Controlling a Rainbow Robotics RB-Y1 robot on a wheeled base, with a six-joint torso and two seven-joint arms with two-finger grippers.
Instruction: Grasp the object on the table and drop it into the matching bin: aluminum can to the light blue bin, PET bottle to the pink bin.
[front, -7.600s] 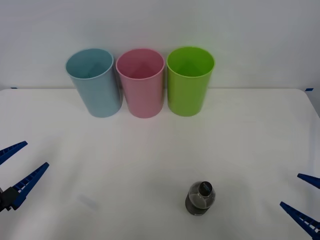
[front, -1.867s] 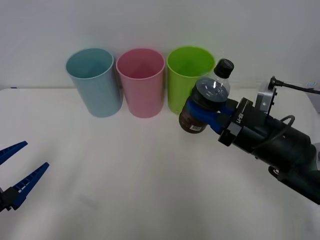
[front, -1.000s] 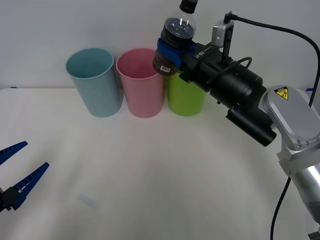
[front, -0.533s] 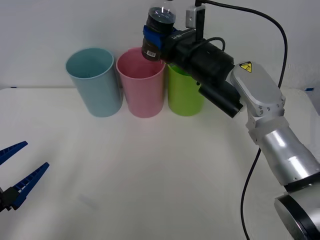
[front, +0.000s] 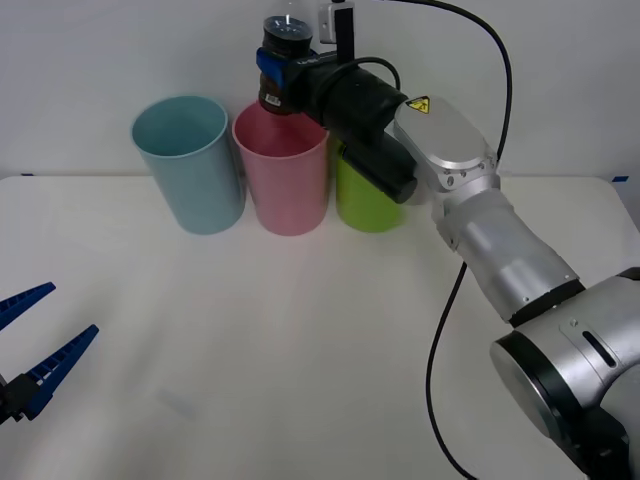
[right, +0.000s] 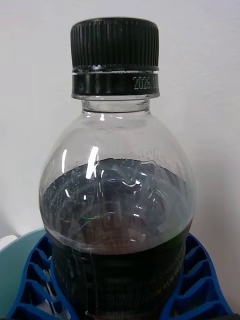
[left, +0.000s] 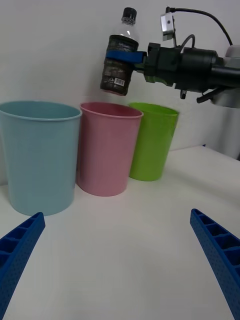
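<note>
The right end effector (front: 277, 82) is clenched around the PET bottle (front: 281, 66), its blue ribbed fingers (right: 200, 287) wrapped about the dark label just below the shoulder, the black cap pointing up. The bottle has come a long way in a few seconds — from standing on the white worktop (front: 320, 330) near 6 o'clock, up and across past the lime green bin (front: 368, 195), to hang now in the air above the pink bin (front: 284, 175) at about 12 o'clock of the scene. In the last half second it has shifted a little further toward the light blue bin (front: 190, 165), so that its base now sits over the pink bin's far rim rather than off to the green side. The left wrist view confirms it: the bottle is held near upright, clear of the rim, directly over the pink opening.

That suggests the carry is essentially done and the release is the step in hand. The bottle looks slightly off-centre toward the back edge, so a clipped rim on dropping is the likely risk.

The left end effector (front: 35, 350) waits released, fingers spread, well above the worktop at 8 o'clock.
</note>
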